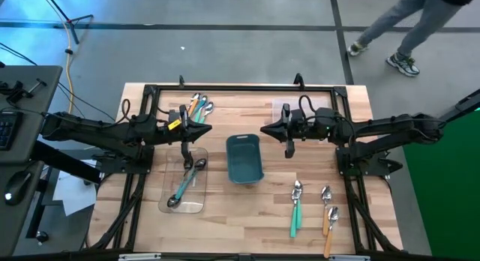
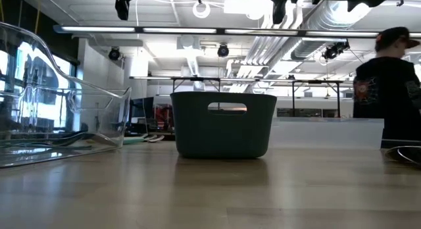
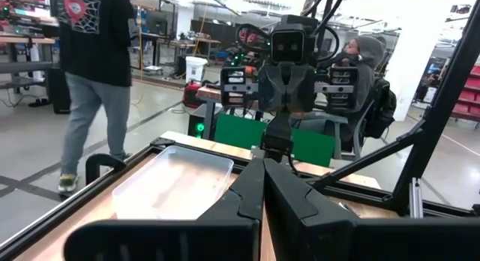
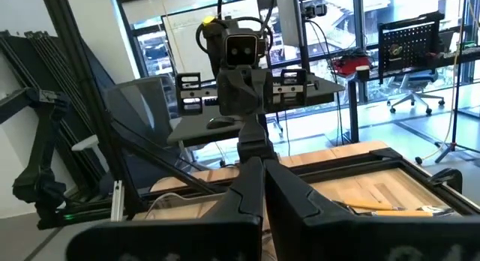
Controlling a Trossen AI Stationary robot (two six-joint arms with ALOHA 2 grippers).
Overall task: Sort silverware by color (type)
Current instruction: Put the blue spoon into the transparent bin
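Observation:
The silverware lies in three groups in the high view. Orange- and teal-handled spoons point(image 1: 199, 105) lie at the far left, and they also show as orange handles point(image 4: 390, 208) in the right wrist view. Teal-handled spoons lie in a clear tray point(image 1: 201, 207). Teal-handled spoons point(image 1: 295, 208) and orange-handled spoons point(image 1: 328, 216) lie near right. My left gripper point(image 1: 208, 130) point(image 3: 262, 175) hovers shut, left of the teal bin point(image 1: 244, 157). My right gripper point(image 1: 263, 131) point(image 4: 262, 175) hovers shut opposite it. Neither holds anything.
The teal bin point(image 2: 223, 124) stands mid-table between the grippers. A second clear tray point(image 3: 172, 182) point(image 2: 329, 131) sits at the far right. Black frame rails point(image 1: 240, 87) edge the table. A person point(image 1: 409, 28) walks past the far right corner. Bare wood lies along the near middle.

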